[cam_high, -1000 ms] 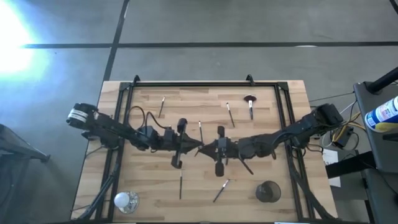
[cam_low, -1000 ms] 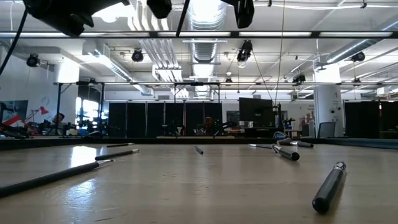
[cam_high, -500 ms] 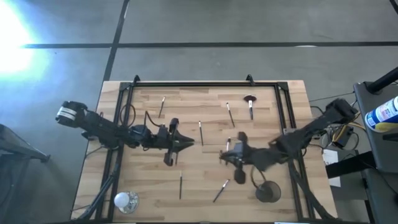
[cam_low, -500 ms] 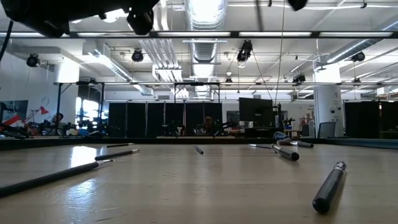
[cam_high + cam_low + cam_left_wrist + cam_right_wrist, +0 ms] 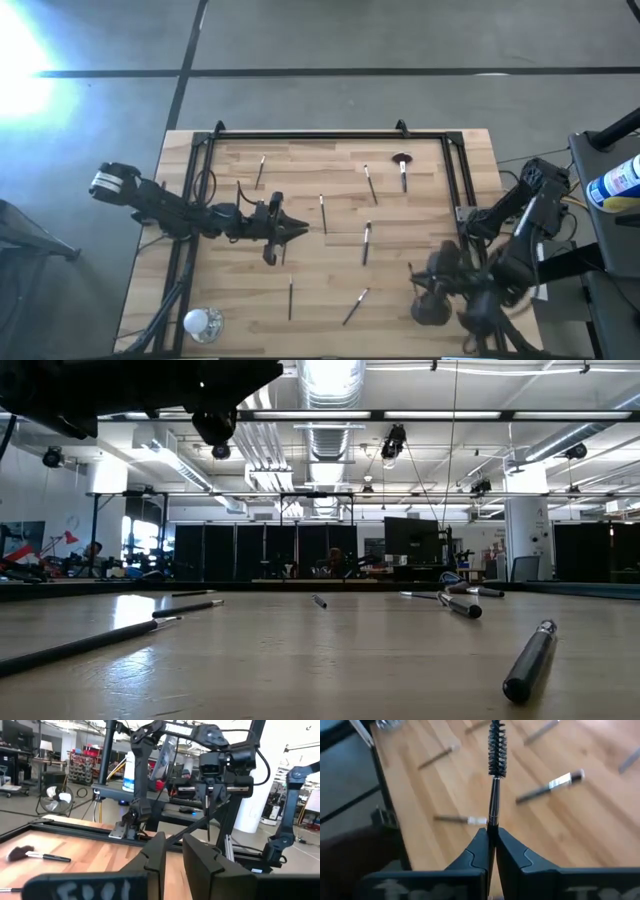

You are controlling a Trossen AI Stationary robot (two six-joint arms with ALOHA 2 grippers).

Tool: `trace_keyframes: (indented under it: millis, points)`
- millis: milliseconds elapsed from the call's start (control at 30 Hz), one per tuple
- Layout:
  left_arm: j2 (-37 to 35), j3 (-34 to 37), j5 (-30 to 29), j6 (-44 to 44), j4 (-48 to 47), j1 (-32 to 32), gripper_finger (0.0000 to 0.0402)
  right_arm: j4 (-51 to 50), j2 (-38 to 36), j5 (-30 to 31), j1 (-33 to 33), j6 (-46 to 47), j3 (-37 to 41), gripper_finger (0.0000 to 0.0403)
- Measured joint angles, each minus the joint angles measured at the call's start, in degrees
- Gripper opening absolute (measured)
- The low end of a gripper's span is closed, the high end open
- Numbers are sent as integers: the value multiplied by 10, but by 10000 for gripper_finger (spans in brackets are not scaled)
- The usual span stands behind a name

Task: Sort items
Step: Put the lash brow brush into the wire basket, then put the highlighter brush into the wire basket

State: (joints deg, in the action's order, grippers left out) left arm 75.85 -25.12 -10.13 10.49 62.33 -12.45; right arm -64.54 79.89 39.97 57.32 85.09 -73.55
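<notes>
Eight brushes (image 5: pixel 366 243) lie scattered on my wooden table (image 5: pixel 330 290) in the high view, from the fan-headed brush (image 5: pixel 402 164) at upper centre-right down to one at lower centre. At lower right of that frame my right gripper (image 5: pixel 432 290) sits just above the dark cup (image 5: pixel 431 309), clamped on a spoolie brush (image 5: pixel 494 775) whose bristled tip juts out past the fingers (image 5: pixel 481 851). My left gripper (image 5: pixel 297 229) hovers at centre-left over the table, fingers (image 5: pixel 155 857) a narrow gap apart, with nothing between them. A shiny silver cup (image 5: pixel 201 322) stands at lower left.
</notes>
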Motion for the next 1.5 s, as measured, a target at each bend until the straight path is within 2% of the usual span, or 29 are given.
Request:
trace_keyframes:
  millis: [167, 333, 567, 867, 1133, 1233, 1500]
  points:
    - [0, 1, 0, 12, -1, 0, 57, -63, 57, -45, 60, 125, -31, 12]
    - [0, 1, 0, 20, -13, 0, 57, -74, 104, -68, 89, 189, -21, 12]
    - [1, 1, 0, 44, -30, 0, 57, -75, 155, -83, 92, 198, -5, 12]
    - [1, 5, -4, 45, -45, 1, 56, -68, 181, -108, 92, 198, 0, 13]
    - [2, 37, -26, 50, -22, 4, 27, -46, 182, -130, 90, 198, 29, 13]
    - [2, 50, -28, 50, 0, 4, 15, -45, 181, -134, 90, 196, 30, 27]
    - [2, 57, -46, 46, 11, 14, 5, -45, 161, -160, 84, 186, 13, 106]
